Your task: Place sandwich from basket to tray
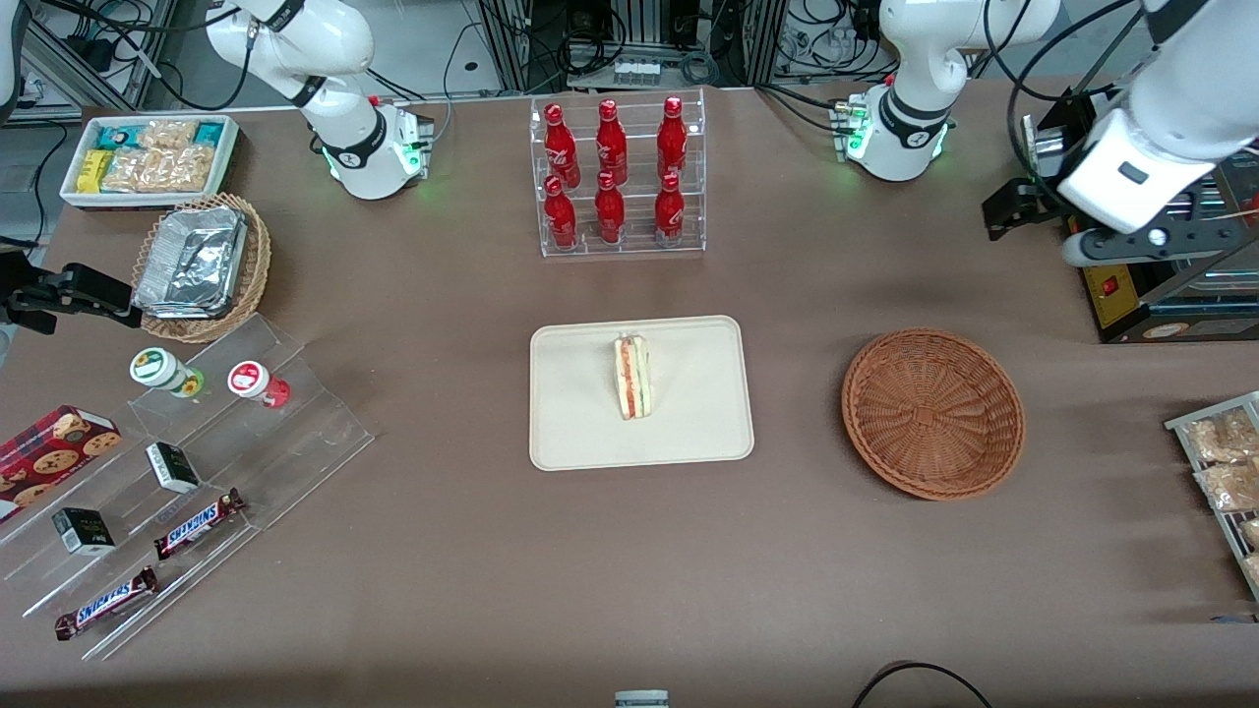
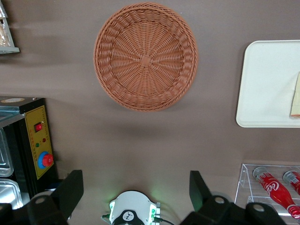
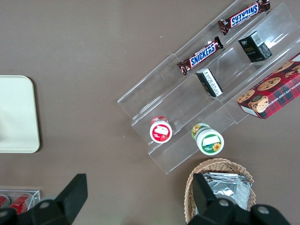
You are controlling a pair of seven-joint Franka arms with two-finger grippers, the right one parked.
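Note:
The sandwich (image 1: 632,377), a white wedge with a red and green filling edge, stands on the cream tray (image 1: 570,433) at mid-table. In the left wrist view only a sliver of the sandwich (image 2: 296,96) shows on the tray (image 2: 262,84). The reddish-brown wicker basket (image 1: 932,413) lies beside the tray toward the working arm's end, and the basket (image 2: 146,56) holds nothing. My gripper (image 1: 998,211) hangs high over the table, farther from the front camera than the basket. In the wrist view the gripper (image 2: 136,180) is open, its fingers wide apart with only the arm's base below them.
A clear rack of red bottles (image 1: 618,177) stands farther from the front camera than the tray. A black box with a yellow panel (image 1: 1161,295) sits beside my gripper. Snack packets on a wire rack (image 1: 1225,472) lie at the working arm's end. An acrylic stepped shelf (image 1: 177,472) and a foil-filled basket (image 1: 202,265) are at the parked arm's end.

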